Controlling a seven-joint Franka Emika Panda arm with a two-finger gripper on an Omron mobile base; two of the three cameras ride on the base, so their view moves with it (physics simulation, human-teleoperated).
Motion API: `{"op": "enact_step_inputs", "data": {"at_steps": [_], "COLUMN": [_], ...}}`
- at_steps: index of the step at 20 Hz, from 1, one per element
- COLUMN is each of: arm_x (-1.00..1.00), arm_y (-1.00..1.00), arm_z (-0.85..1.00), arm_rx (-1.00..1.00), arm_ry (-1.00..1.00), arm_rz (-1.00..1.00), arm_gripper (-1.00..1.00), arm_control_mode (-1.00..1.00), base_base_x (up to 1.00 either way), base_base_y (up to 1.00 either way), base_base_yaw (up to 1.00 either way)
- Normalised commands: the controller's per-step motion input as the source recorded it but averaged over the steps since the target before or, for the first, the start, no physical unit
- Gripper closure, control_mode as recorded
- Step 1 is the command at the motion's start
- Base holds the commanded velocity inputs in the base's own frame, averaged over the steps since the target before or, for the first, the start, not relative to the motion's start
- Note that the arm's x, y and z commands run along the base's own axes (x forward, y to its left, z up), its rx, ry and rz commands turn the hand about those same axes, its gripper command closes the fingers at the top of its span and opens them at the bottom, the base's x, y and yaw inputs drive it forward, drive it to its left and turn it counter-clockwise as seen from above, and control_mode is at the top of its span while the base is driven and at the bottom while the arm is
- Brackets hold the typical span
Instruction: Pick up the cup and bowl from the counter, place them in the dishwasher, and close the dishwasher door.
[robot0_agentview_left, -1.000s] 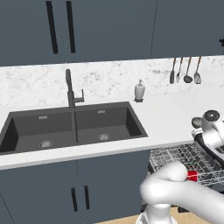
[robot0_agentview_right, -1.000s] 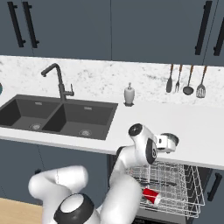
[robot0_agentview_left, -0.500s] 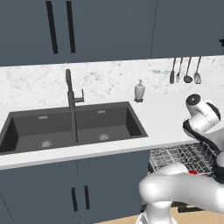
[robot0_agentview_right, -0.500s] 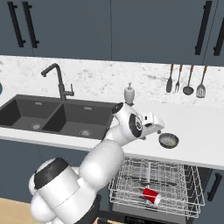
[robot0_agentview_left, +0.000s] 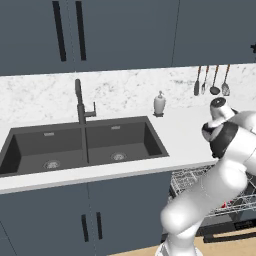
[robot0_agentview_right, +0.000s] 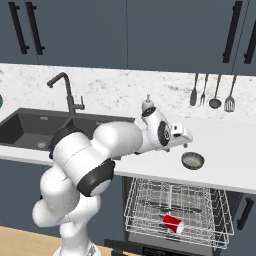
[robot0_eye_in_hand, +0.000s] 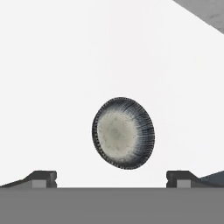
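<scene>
Cup (robot0_agentview_right: 172, 223) already lies in the dishwasher (robot0_agentview_right: 178, 206) rack. Bowl step now: hand (robot0_agentview_right: 184, 136) spread wide, empty, hovering above the bowl (robot0_agentview_right: 192, 160) on the worktop (robot0_agentview_right: 225, 160). Next: descend, straddle the rim, pinch.

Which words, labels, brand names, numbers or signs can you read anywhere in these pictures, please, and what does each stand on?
There is no readable text in any view.
The red cup in the dishwasher rack shows a pale band, with no lettering to make out.
The soap dispenser, the bowl on the counter and the cabinet fronts are plain.
</scene>
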Motion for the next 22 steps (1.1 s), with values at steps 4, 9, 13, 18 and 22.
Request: {"op": "enact_step_inputs", "data": {"at_steps": [4,9,13,18,22], "arm_x": [0.12,0.0,0.0,0.0,0.03], "arm_y": [-0.07,0.01,0.08,0.11,0.08], "arm_z": [-0.04,-0.2,-0.36,-0.47,-0.41], "arm_rx": [0.34,0.03,0.0,0.0,-0.01], "arm_ry": [0.13,0.09,0.01,0.0,0.0], "arm_rz": [0.0,0.0,0.0,0.0,0.0], "arm_gripper": [-1.0,-1.0,-1.0,-1.0,-1.0], "arm_control_mode": [-1.0,-1.0,-1.0,-1.0,-1.0], "base_base_x": [0.0,0.0,0.0,0.0,0.0], "base_base_y": [0.0,0.0,0.0,0.0,0.0], "base_base_yaw": [0.0,0.0,0.0,0.0,0.0]}}
